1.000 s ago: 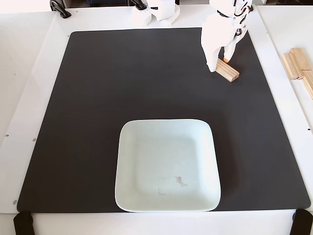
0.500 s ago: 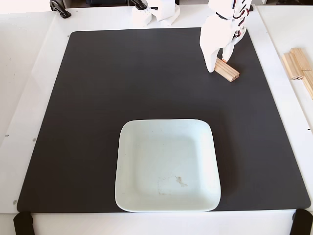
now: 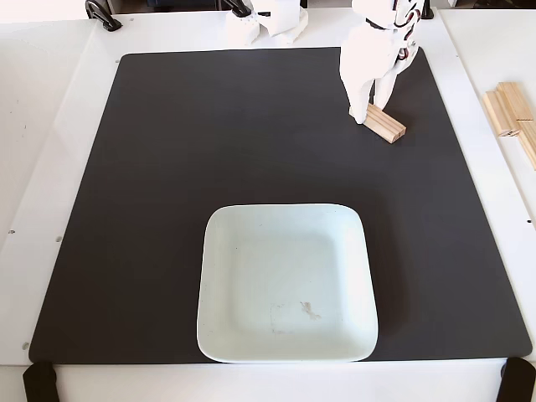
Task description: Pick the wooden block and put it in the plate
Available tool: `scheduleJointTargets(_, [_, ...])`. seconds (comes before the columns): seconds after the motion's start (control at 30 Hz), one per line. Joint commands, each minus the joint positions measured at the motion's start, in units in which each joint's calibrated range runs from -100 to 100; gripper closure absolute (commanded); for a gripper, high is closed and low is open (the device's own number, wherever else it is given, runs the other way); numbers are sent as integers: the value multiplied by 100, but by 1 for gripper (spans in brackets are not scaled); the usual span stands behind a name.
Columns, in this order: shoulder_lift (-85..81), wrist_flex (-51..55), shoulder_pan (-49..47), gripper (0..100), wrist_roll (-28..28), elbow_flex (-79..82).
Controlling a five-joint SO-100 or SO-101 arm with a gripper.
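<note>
The wooden block [image 3: 388, 125] is a small pale pine bar lying on the black mat [image 3: 209, 142] at its far right. My white gripper [image 3: 372, 111] comes down from the top edge, with its fingertips at the block's far-left end. The jaws stand apart, one finger [image 3: 360, 113] left of the block and the other [image 3: 384, 94] just behind it. The block rests on the mat. The plate [image 3: 219, 251], a pale mint-white square dish with a scuff mark inside, sits at the front middle of the mat and holds nothing.
Stacked pale wooden pieces [image 3: 509, 113] lie off the mat at the right edge. White arm base parts [image 3: 268, 23] stand at the back. Black clamps [image 3: 38, 381] hold the front corners. The white table [image 3: 50, 126] surrounds the mat.
</note>
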Motion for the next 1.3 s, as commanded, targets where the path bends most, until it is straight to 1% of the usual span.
scheduleJointTargets(0.0, [-1090,5,42,99,15,222])
scheduleJointTargets(0.13, [-2523,5,109,99,15,771])
scheduleJointTargets(0.27, [-3938,-57,445,99,15,1455])
scheduleJointTargets(0.4, [-5031,-75,1095,99,15,1851])
scheduleJointTargets(0.47, [-5209,-172,1520,99,15,1869])
scheduleJointTargets(0.53, [-5133,-552,1979,99,15,1869])
scheduleJointTargets(0.7, [-4133,-2187,3088,99,15,1734])
scheduleJointTargets(0.8, [-3107,-2717,3659,99,-44,1086])
scheduleJointTargets(0.9, [-1989,-2894,4040,99,-370,15])
scheduleJointTargets(1.0, [-946,-2850,4219,99,-535,-1145])
scheduleJointTargets(1.27, [1393,-2903,4230,99,-508,-3512])
